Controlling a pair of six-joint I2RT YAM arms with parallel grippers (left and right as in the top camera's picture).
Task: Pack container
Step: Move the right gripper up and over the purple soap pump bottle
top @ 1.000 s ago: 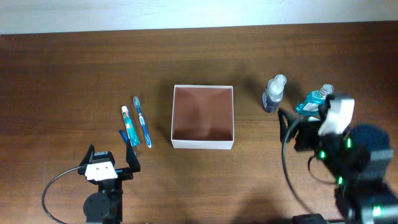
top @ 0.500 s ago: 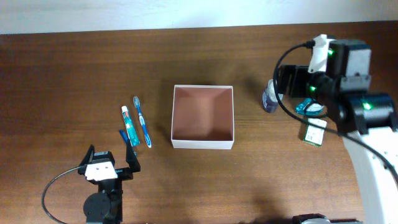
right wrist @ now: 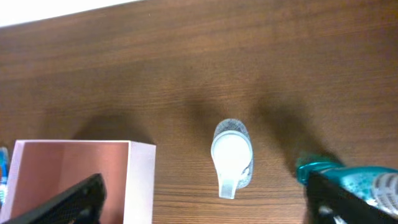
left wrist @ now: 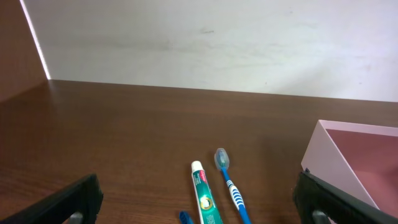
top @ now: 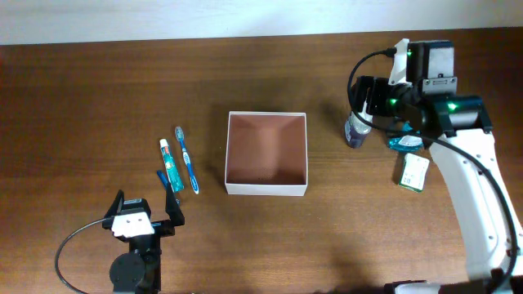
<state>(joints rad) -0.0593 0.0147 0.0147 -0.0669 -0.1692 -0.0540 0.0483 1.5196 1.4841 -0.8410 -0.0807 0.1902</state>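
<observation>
The container is a square white-walled box with a reddish-brown inside at the table's middle, and nothing shows in it. Its wall also shows in the left wrist view and the right wrist view. My right gripper hangs open over a small clear spray bottle with a white cap. In the right wrist view the bottle stands between the wide-apart fingers of the gripper, touching neither. My left gripper rests open near the front edge, facing a toothpaste tube and a blue toothbrush.
A teal bottle stands just right of the spray bottle, close to my right finger. A green-white packet lies in front of it. A small blue item lies beside the toothpaste tube.
My right arm has swung from the front right back and down over the spray bottle, uncovering the packet. Its jaws have narrowed slightly. The left arm has not moved.
</observation>
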